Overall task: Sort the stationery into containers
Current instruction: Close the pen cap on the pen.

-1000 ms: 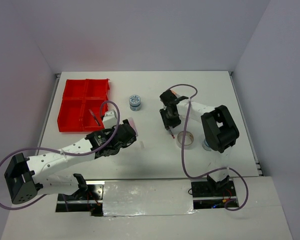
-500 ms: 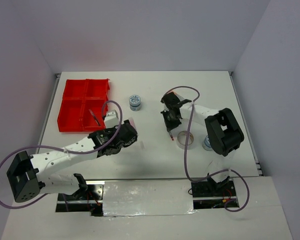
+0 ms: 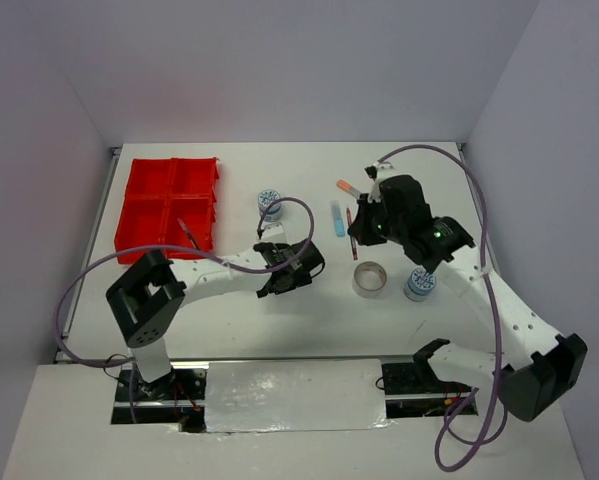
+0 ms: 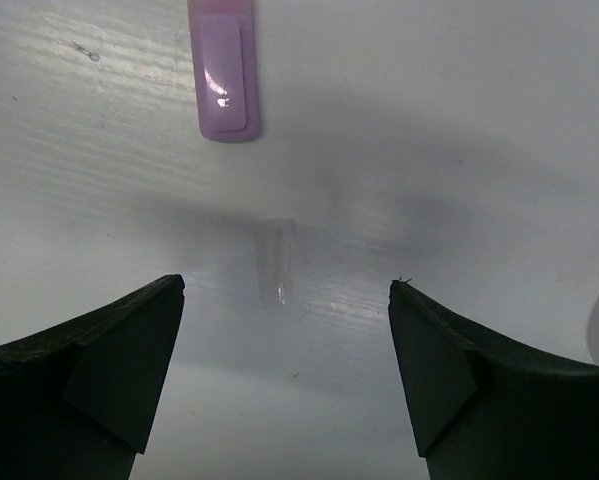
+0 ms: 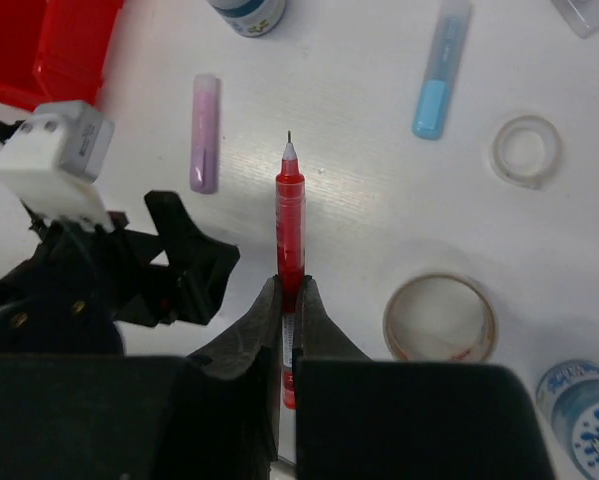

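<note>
While the right arm stretches out over the middle of the table (image 3: 279, 170), its right gripper (image 5: 290, 287) pinches a red pen (image 5: 290, 200) by the barrel, nib pointing forward over bare surface between the purple marker (image 5: 204, 133) and a tape roll (image 5: 440, 320). Folded sharply at the elbow, the left arm holds the left gripper (image 4: 286, 290) low with jaws spread wide and gripping nothing, a small clear tube (image 4: 276, 262) lying between them and the purple marker just beyond. Open white tabletop separates both grippers from the red tray (image 3: 169, 205) near the far-left edge, well apart from the pen.
</note>
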